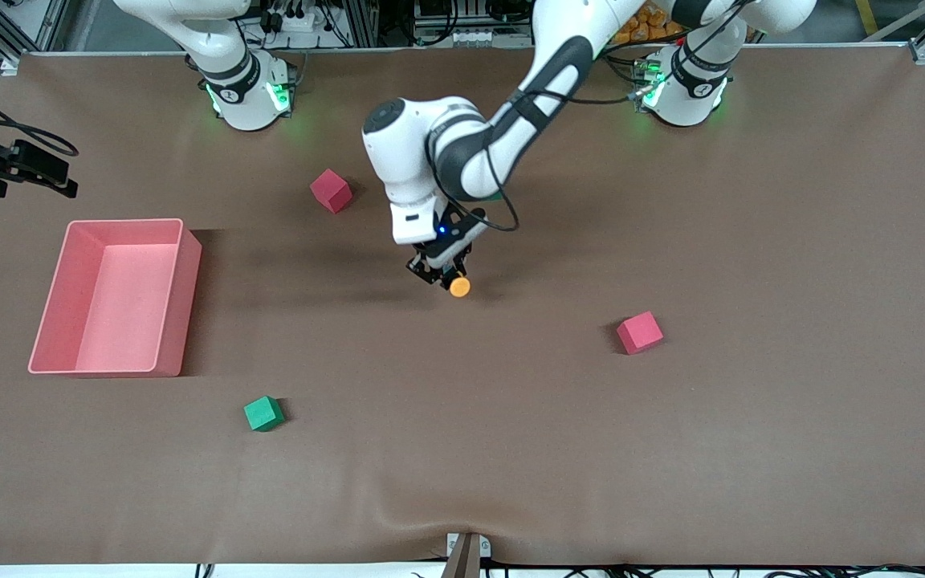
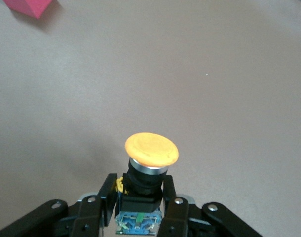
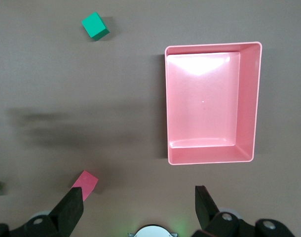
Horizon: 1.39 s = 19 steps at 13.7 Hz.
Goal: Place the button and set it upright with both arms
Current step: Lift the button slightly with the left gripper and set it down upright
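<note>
The left pincer (image 1: 445, 277) is clamped on the black body of the small orange-capped push-button (image 1: 459, 286), holding it over the brown worktop's (image 1: 671, 441) middle, seemingly for setting upright, while the right pincer (image 3: 139, 205) waits, fingers apart.

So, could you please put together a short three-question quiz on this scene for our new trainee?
1. True or false: the left gripper is shut on the button.
2. Multiple choice: what lies in the pink tray? A) a green cube B) nothing visible C) a red cube
3. Fill in: the green cube lies ____ to the front camera than the pink tray.

Key
1. True: its fingers clamp the button's black body, with the orange cap sticking out past the fingertips, over the middle of the table.
2. B: the tray's floor shows bare in the right wrist view, while the right gripper hangs open above.
3. Nearer.
</note>
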Each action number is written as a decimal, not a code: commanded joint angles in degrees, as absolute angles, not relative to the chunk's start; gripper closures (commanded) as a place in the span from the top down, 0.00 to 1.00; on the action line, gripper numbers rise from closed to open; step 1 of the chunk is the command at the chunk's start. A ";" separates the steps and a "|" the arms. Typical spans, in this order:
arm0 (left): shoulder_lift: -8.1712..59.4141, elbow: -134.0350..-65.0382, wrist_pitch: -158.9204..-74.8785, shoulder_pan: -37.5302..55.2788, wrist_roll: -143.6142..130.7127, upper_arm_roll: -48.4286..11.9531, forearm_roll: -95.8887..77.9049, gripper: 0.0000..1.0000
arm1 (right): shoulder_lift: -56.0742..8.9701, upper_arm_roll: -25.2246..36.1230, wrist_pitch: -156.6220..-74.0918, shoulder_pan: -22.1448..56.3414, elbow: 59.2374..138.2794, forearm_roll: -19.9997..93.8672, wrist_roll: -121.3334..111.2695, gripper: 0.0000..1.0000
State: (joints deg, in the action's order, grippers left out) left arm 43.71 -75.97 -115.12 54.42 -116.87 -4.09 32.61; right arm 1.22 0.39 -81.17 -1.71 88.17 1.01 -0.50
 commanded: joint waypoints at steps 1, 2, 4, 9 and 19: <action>43.59 -76.64 -110.94 58.17 -124.50 -2.64 40.91 0.00 | 1.58 0.53 -81.56 -1.58 88.68 1.67 -0.09 1.00; 43.94 -76.81 -109.00 59.31 -126.98 -2.90 46.44 0.00 | 1.58 0.53 -81.56 -1.58 88.68 1.76 -0.09 1.00; 47.19 -76.82 -108.46 62.22 -131.99 -2.55 53.05 0.00 | 1.58 0.53 -81.56 -1.49 88.68 1.67 -0.09 1.00; 51.22 -77.61 -106.26 63.71 -145.51 -2.55 65.19 0.00 | 1.58 0.53 -81.65 -0.97 88.68 1.67 0.35 1.00; 57.92 -77.61 -98.88 66.44 -149.94 -2.55 71.72 0.00 | 1.23 0.44 -82.35 -0.79 88.68 1.58 0.53 1.00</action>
State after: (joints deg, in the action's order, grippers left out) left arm 57.37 -78.38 -100.30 65.53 -149.01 -3.18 70.06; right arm 1.04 0.33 -81.95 -1.02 88.28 1.01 -0.47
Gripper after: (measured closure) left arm 0.581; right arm 0.000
